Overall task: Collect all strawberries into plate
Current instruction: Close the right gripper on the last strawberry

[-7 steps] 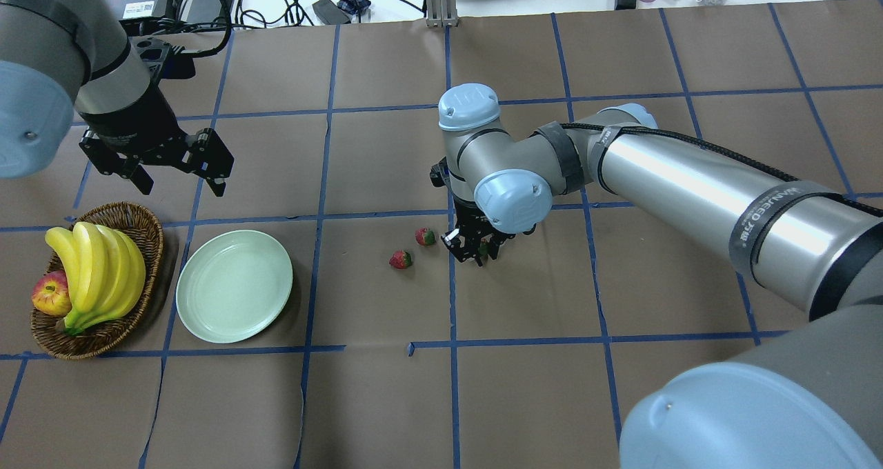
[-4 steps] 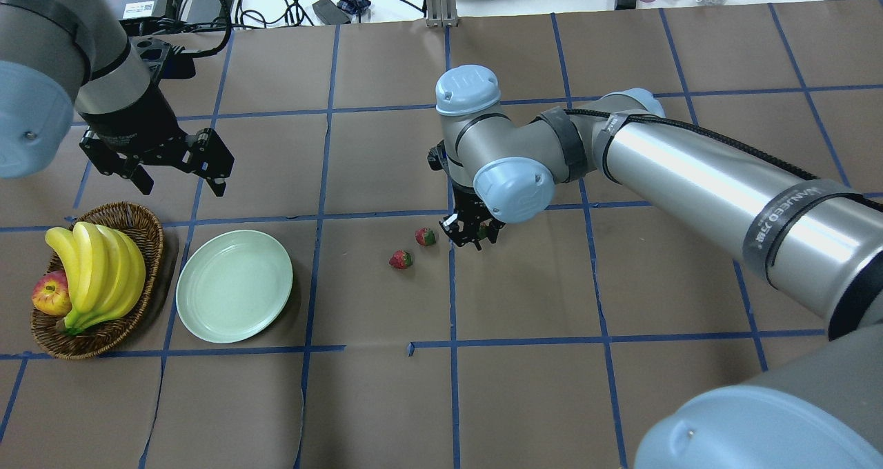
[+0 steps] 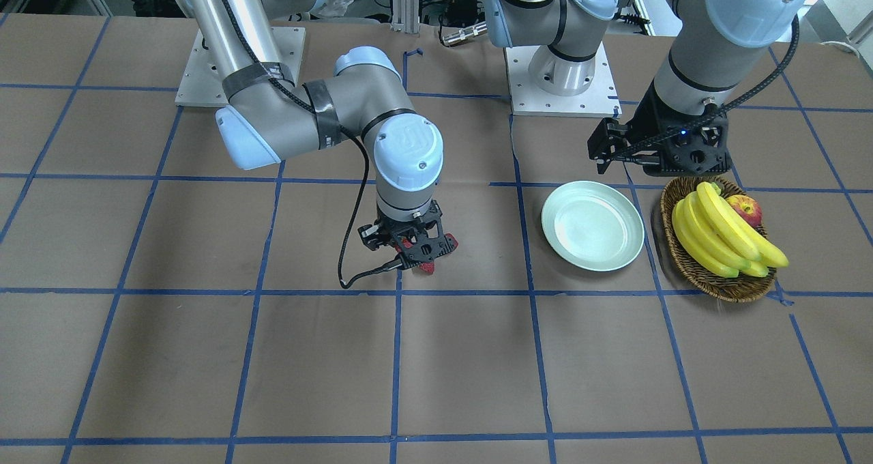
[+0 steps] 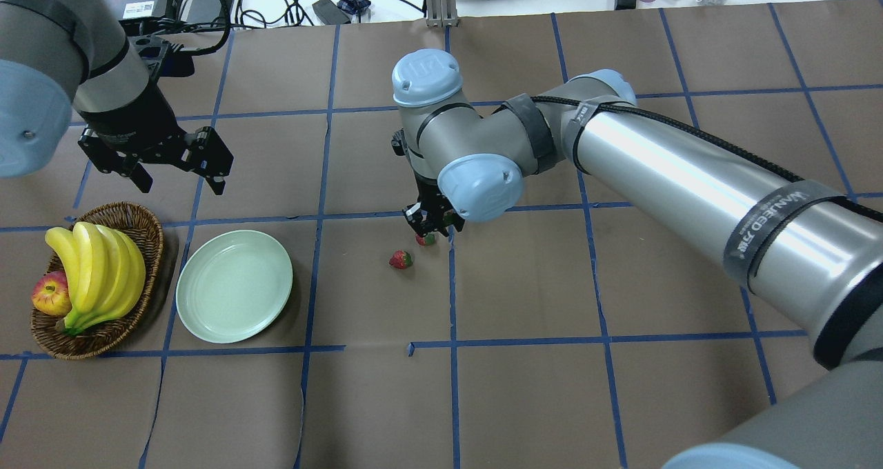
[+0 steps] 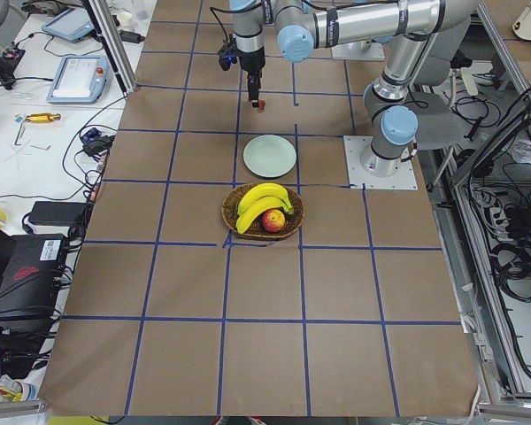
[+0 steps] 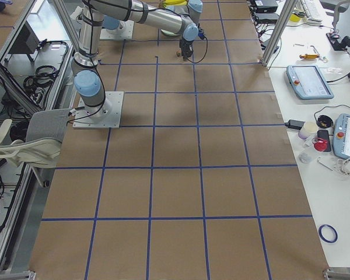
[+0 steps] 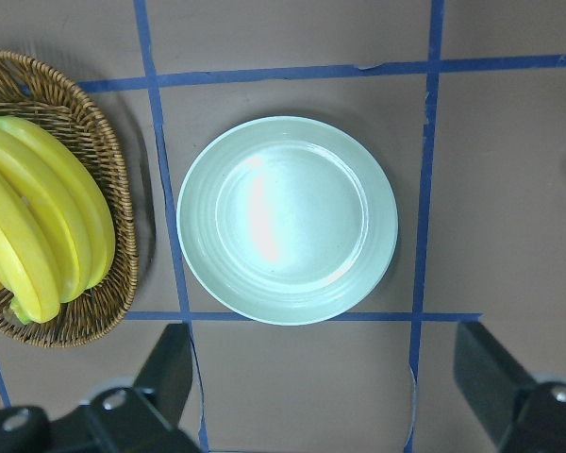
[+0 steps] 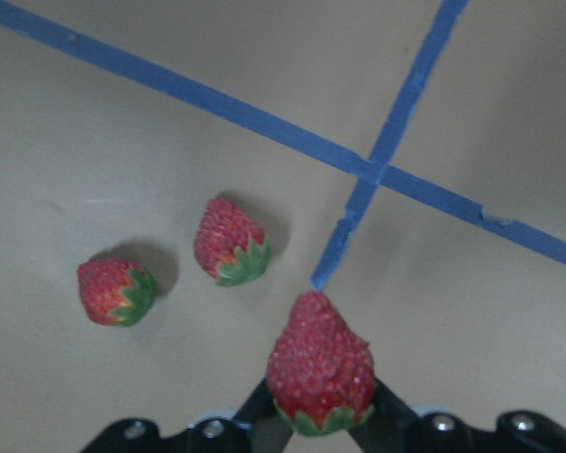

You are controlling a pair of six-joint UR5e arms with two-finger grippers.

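Observation:
My right gripper (image 4: 431, 222) is shut on one strawberry (image 8: 321, 366), held tip-out just above the table. Two more strawberries lie on the brown paper: one (image 4: 400, 259) left of the gripper, the other (image 4: 425, 238) partly under it. The wrist view shows both loose ones (image 8: 229, 241) (image 8: 115, 291) near a blue tape crossing. The pale green plate (image 4: 234, 286) sits empty, well to the left of them. My left gripper (image 4: 179, 183) hangs open above the plate's far edge, and its wrist camera looks straight down on the plate (image 7: 288, 219).
A wicker basket (image 4: 141, 222) with bananas (image 4: 96, 269) and an apple (image 4: 50, 294) stands just left of the plate. Cables and boxes lie beyond the table's far edge. Blue tape lines grid the brown paper.
My right gripper has risen and moved left with the strawberry, from right of the loose pair to over the nearer one. The left arm has not moved.

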